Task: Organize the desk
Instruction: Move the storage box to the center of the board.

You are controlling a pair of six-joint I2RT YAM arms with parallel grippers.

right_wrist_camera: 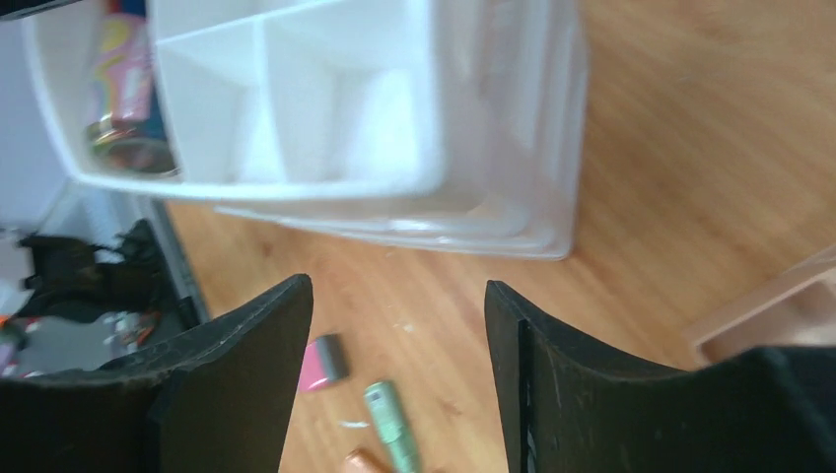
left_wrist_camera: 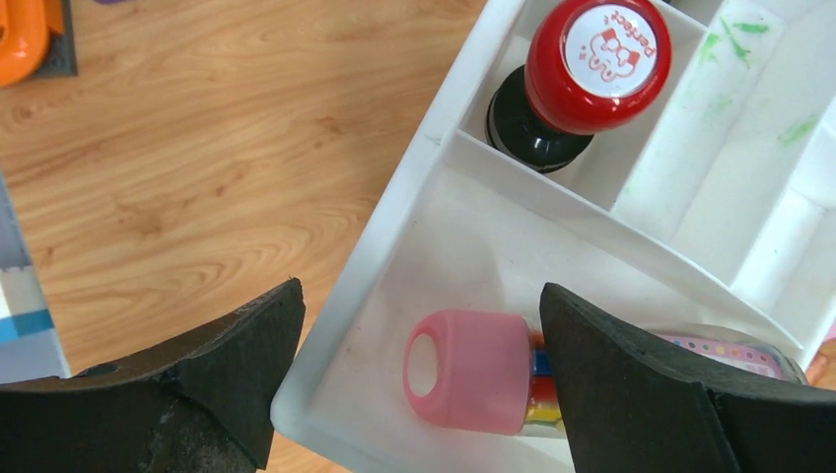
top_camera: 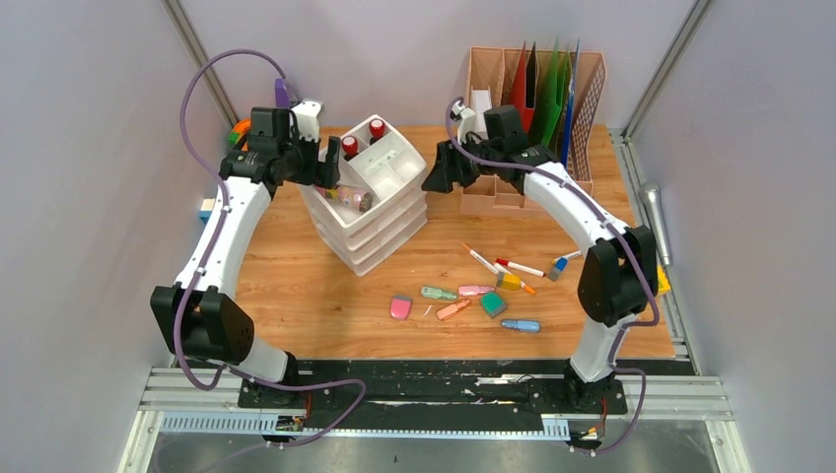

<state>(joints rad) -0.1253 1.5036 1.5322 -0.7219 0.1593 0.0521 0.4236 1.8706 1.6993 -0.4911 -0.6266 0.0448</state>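
Desk (top_camera: 296,286) between grey walls. Left gripper (left_wrist_camera: 419,325) spread wide over organizer (top_camera: 380,227) toward far edge, pink-capped tube (left_wrist_camera: 468,370) lying free in tray. Right gripper (right_wrist_camera: 399,325) parted, empty, alongside. Pens (top_camera: 474,291) near front edge, likely awaiting sorting.

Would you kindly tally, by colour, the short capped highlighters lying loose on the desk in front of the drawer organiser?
Green highlighter: 1
Pink highlighter: 1
Orange highlighter: 1
Blue highlighter: 1
Total on the desk: 4
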